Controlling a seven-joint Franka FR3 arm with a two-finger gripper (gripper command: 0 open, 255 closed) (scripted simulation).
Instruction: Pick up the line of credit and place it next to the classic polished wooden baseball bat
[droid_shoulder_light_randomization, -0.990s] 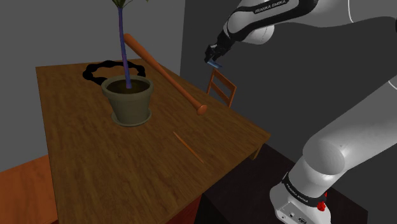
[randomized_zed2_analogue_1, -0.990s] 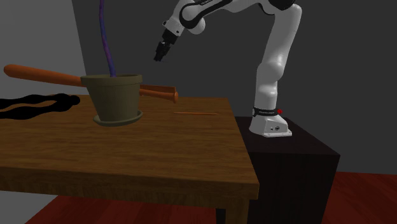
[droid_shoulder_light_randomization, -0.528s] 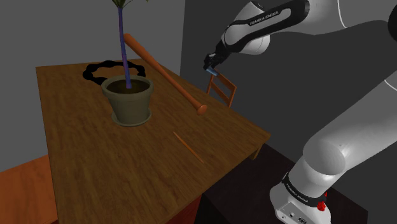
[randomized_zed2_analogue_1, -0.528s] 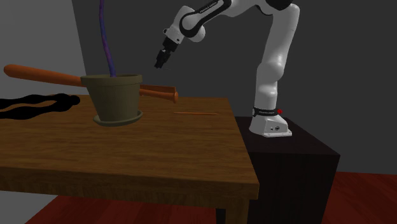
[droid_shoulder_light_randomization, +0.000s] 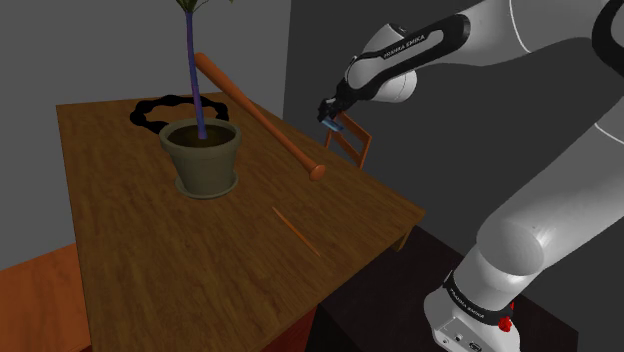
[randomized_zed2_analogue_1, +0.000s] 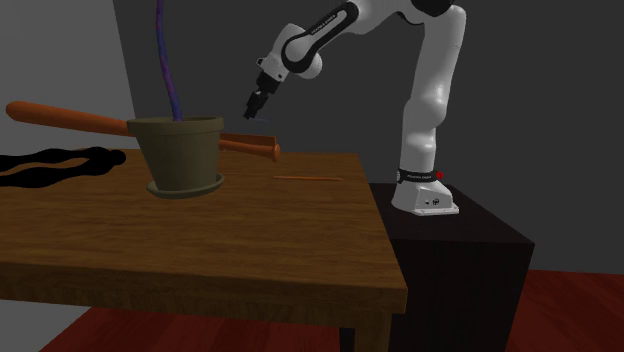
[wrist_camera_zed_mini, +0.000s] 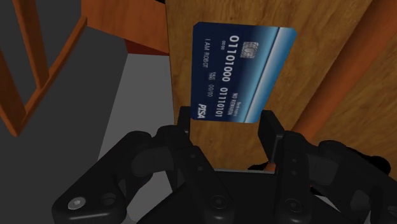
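A dark blue credit card (wrist_camera_zed_mini: 240, 71) with white numbers is clasped between my gripper's (wrist_camera_zed_mini: 228, 122) black fingers, and the gripper is shut on it. In the shoulder view the gripper (droid_shoulder_light_randomization: 331, 122) hangs in the air past the table's far edge, above and a little to the right of the knob end of the orange-brown baseball bat (droid_shoulder_light_randomization: 255, 115). The card (droid_shoulder_light_randomization: 333, 127) shows as a small blue spot at the fingertips. The bat lies slanted across the wooden table (droid_shoulder_light_randomization: 150, 260) behind the pot. In the second exterior view the gripper (randomized_zed2_analogue_1: 250, 112) is above the bat's knob (randomized_zed2_analogue_1: 262, 149).
A dull green plant pot (droid_shoulder_light_randomization: 205, 155) with a purple stem stands in front of the bat. A black looped object (droid_shoulder_light_randomization: 150, 110) lies at the far corner. A thin orange stick (droid_shoulder_light_randomization: 296, 232) lies near the table's right edge. A wooden chair (droid_shoulder_light_randomization: 350, 140) stands beyond the table under the gripper.
My gripper has come down and slightly toward the table with the card in it, closer to the bat's knob end. Nothing on the table has moved.
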